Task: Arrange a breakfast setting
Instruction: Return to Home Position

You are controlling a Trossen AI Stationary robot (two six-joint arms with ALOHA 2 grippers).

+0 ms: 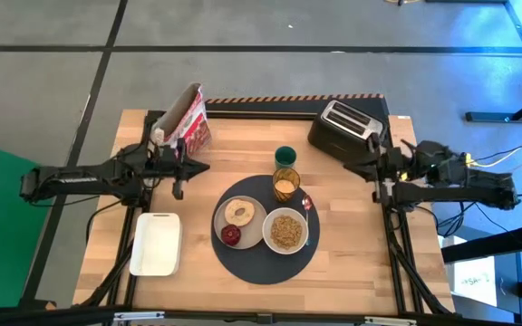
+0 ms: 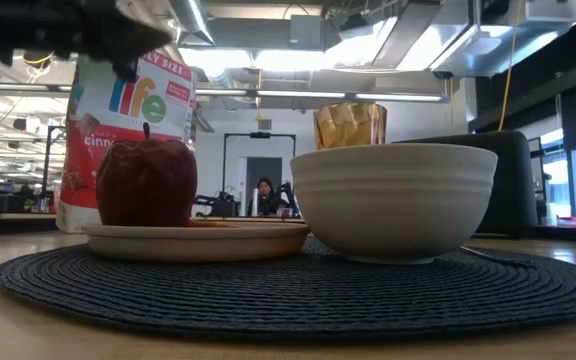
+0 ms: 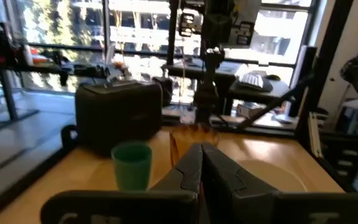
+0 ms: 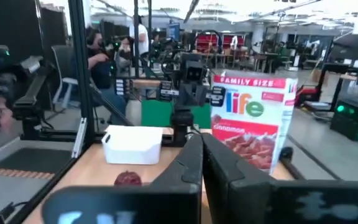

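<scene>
On the mat (image 1: 265,267) are set plate (image 1: 240,220), bowl (image 1: 286,231) and glass (image 1: 285,184) (cup (image 1: 285,156) just beyond); left gripper (image 1: 199,167) and right gripper (image 1: 359,167) are seen closed, empty, well clear of it

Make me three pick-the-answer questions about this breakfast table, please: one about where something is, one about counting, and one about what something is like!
1. Where is the green cup?
A) on the plate
B) on the bare table, off the mat
C) inside the bowl

2. How many foods lie on the plate?
A) one
B) two
C) four

3. The bowl is:
A) empty
B) tipped over
C) holding cereal

Answers:
1. B, the cup stands beyond the mat's edge.
2. B, only an apple and a toasted round lie there.
3. C, the high view shows cereal inside.
</scene>
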